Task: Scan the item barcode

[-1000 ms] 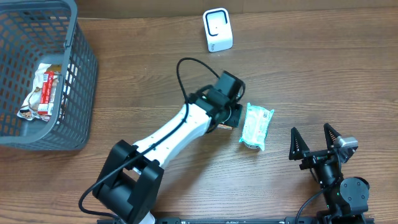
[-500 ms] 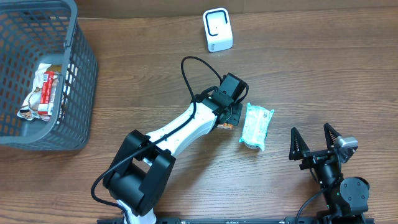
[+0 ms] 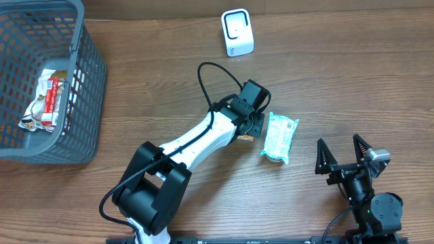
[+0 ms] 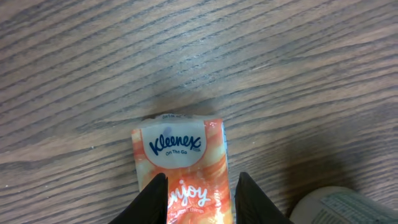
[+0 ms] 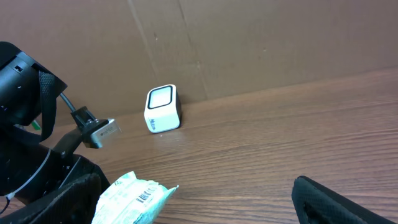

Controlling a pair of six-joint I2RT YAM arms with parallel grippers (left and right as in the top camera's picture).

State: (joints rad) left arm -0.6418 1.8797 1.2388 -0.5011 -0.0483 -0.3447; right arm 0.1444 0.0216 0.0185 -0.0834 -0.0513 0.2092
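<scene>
The left pincer (image 4: 200, 200) is narrowed over an orange tissue pack (image 4: 181, 163), one finger above it and the other by its right edge, low at the table (image 3: 352, 81). A pale green packet (image 3: 279, 137) lies just to its right. The white scanner (image 3: 237, 32) stands well ahead across bare wood, and the basket (image 3: 88, 88) is far to its left. The right pincer (image 3: 344, 157) is spread wide, holding nothing.
</scene>
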